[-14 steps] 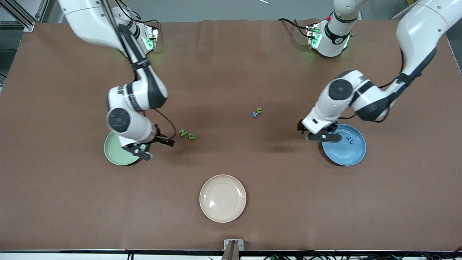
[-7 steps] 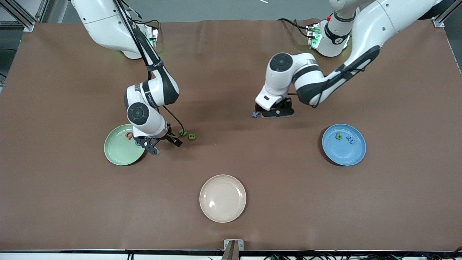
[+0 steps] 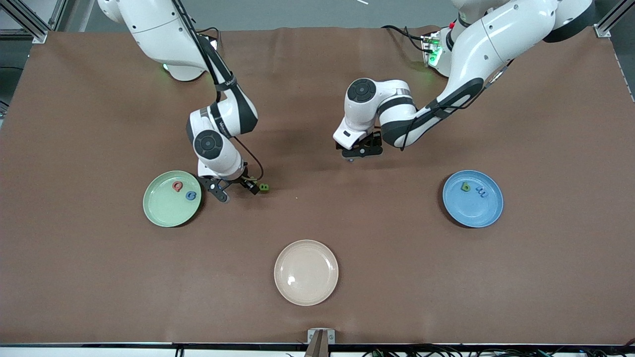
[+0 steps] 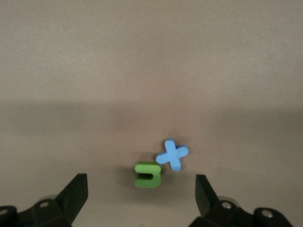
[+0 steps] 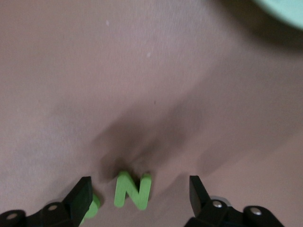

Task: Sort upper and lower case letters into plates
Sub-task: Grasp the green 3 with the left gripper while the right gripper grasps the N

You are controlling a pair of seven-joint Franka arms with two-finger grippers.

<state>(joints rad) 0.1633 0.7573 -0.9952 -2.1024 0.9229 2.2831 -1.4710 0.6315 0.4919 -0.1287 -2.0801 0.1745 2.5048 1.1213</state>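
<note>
The pale green plate (image 3: 161, 210) holds the pink-red Q (image 3: 177, 186) and the blue G (image 3: 191, 196). The blue plate (image 3: 476, 213) holds the green b (image 3: 465, 187) and the blue m (image 3: 481, 191). My right gripper (image 3: 234, 187) is open, low over the green N (image 5: 132, 190), which lies between its fingers. The green B (image 3: 264, 188) lies just beside it, toward the left arm's end. My left gripper (image 3: 358, 151) is open over the green n (image 4: 148, 174) and the blue x (image 4: 172, 154), which touch. The front view hides N, n and x.
A cream-beige plate (image 3: 306, 292) lies near the front edge, midway along the table. The brown mat (image 3: 317, 223) covers the whole table. An edge of the pale green plate (image 5: 284, 7) shows in the right wrist view.
The left gripper has left the blue plate, where the b now lies, and moved over the x and n. The right gripper has left the green plate, where the G now lies, and moved over the N.
</note>
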